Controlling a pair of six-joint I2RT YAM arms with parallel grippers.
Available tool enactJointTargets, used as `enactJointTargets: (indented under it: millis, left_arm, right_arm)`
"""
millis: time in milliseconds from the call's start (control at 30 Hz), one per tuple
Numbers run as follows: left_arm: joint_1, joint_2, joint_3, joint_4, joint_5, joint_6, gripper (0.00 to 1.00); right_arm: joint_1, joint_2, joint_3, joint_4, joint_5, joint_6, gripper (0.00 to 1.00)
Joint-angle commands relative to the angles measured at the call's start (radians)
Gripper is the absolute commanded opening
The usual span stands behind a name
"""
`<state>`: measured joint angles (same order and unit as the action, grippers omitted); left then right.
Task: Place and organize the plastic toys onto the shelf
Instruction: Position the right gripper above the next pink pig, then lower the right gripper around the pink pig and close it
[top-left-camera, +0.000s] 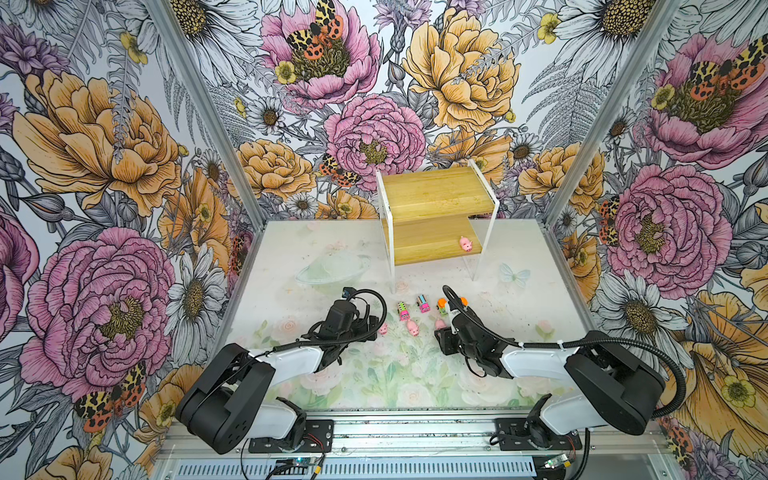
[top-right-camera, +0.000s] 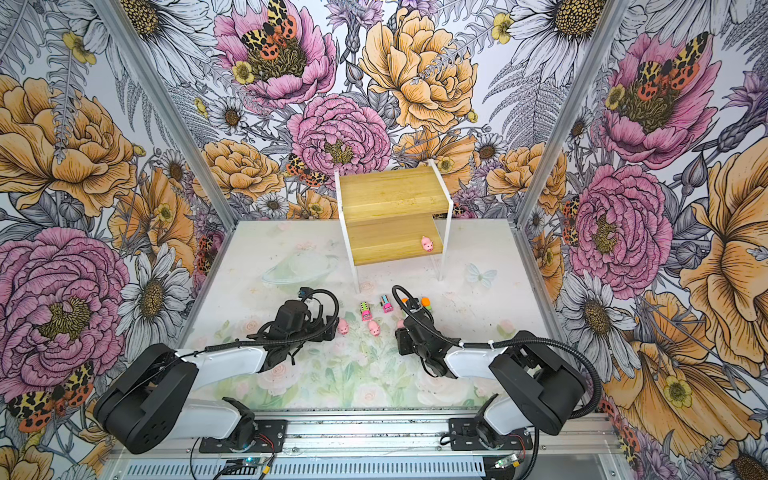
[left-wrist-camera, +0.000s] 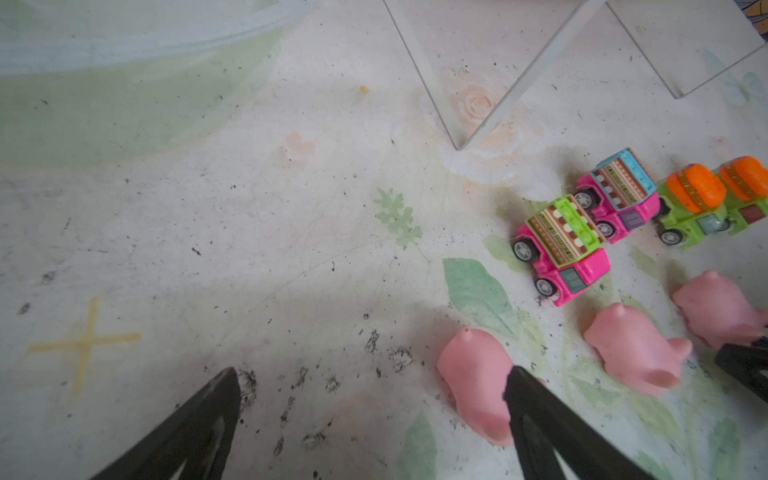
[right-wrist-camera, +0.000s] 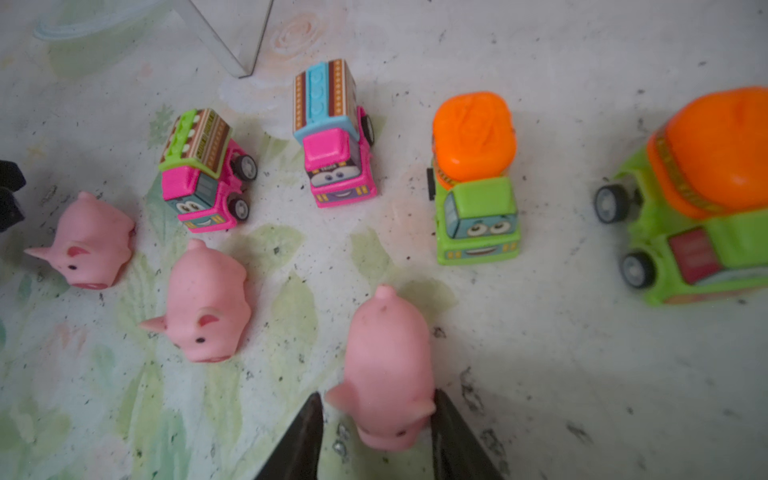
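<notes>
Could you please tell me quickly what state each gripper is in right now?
Left gripper: open wide, holding nothing; a pig lies beside one jaw.
Right gripper: jaws astride another pig; whether it is gripped cannot be told.

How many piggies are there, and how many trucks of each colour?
Pigs: 4 (one on the shelf)
Pink trucks: 2
Green trucks: 2
Total: 8

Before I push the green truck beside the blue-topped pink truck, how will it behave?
The green truck will probably roll easily along its length, since it stands on small wheels. Nudged sideways, its tall orange top may tip it. Its smooth plastic might slip when pinched.
</notes>
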<state>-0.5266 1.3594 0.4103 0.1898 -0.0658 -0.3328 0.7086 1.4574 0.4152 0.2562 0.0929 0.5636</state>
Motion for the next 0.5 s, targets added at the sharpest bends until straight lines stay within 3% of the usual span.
enactJointTargets:
  millis: [0,233,467]
  left_arm:
    - [-0.007,0.009,0.015,0.002,0.001,0.017,0.99]
    - [-0.007,0.016,0.019,0.002,0.001,0.018,0.99]
    - [-0.009,0.017,0.021,0.002,-0.002,0.018,0.99]
  right_arm:
    - [0.005,0.021,0.012,0.023,0.055,0.027,0.43]
    - [0.003,0.039,0.011,0.042,0.049,0.009,0.32]
    - [0.003,-0.011,0.005,0.024,0.036,-0.024,0.28]
